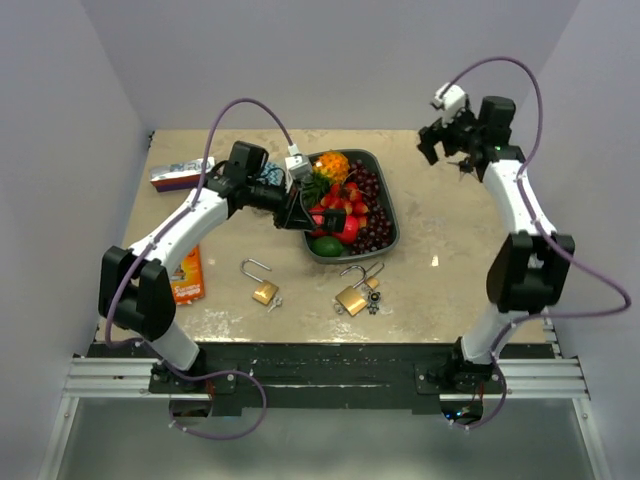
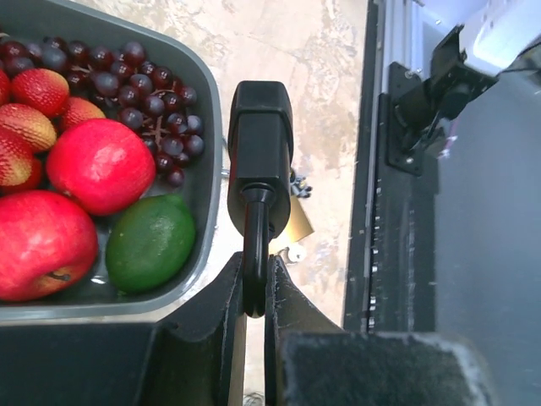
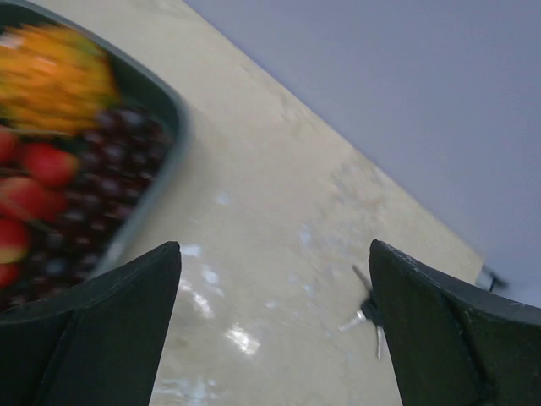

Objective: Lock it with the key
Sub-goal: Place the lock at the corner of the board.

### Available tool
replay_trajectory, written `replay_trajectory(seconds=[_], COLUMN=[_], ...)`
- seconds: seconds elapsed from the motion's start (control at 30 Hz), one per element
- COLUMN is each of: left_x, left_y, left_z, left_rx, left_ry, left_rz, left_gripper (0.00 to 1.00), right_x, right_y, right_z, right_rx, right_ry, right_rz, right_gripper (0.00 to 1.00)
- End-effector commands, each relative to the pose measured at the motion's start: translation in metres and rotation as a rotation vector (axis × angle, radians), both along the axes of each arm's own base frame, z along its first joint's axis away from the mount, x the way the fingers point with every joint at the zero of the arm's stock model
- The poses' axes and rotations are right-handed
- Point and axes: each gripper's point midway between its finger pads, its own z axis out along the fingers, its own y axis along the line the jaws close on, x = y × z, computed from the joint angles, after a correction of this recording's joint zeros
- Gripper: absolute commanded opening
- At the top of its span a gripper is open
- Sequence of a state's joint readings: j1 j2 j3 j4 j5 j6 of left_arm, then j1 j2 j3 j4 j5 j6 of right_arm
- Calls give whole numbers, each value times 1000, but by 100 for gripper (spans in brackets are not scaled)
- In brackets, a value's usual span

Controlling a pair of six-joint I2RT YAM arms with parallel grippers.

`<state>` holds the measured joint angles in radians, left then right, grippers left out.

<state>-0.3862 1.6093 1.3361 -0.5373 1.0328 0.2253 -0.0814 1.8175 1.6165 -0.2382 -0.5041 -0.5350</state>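
Nearest, a brass padlock (image 1: 351, 298) lies unlatched on the table (image 1: 440, 200) with a key bunch (image 1: 373, 300) touching it, midway between the arms. Further in, the left gripper (image 2: 254, 275) is clamped on the shackle of a black padlock (image 2: 260, 144), body pointing out from the jaws above the tray rim (image 2: 211, 127); farthest, the right gripper (image 3: 275, 254) gapes wide, empty, above what may be a small key (image 3: 369, 315)

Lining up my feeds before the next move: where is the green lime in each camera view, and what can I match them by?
Top external: lime near picture centre, in the near left corner of the grey tray.
Left wrist: lime lower left, in a tray corner beside red fruit.
Right wrist: not in it; the fruit there is blurred.
Shared landmark: the grey tray, its wall and rim show in all three.
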Motion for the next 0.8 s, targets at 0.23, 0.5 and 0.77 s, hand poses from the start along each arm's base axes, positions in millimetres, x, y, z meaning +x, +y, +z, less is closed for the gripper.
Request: replay_trajectory(seconds=[0.23,0.5,0.77], left_x=[-7,-7,-14], left_y=[-12,-16,-20], left_z=[53,61,59], left_rx=[-93,-109,-105], left_ry=[244,323,354], left_rz=[-27,7,-3], left_gripper=[0,0,0], right_x=[-185,-244,-250], right_y=[193,238,258], right_z=[67,47,30], right_rx=[-67,-126,-188], right_ry=[-143,-138,-146], right_rz=[607,820,874], right_gripper=[99,99,93])
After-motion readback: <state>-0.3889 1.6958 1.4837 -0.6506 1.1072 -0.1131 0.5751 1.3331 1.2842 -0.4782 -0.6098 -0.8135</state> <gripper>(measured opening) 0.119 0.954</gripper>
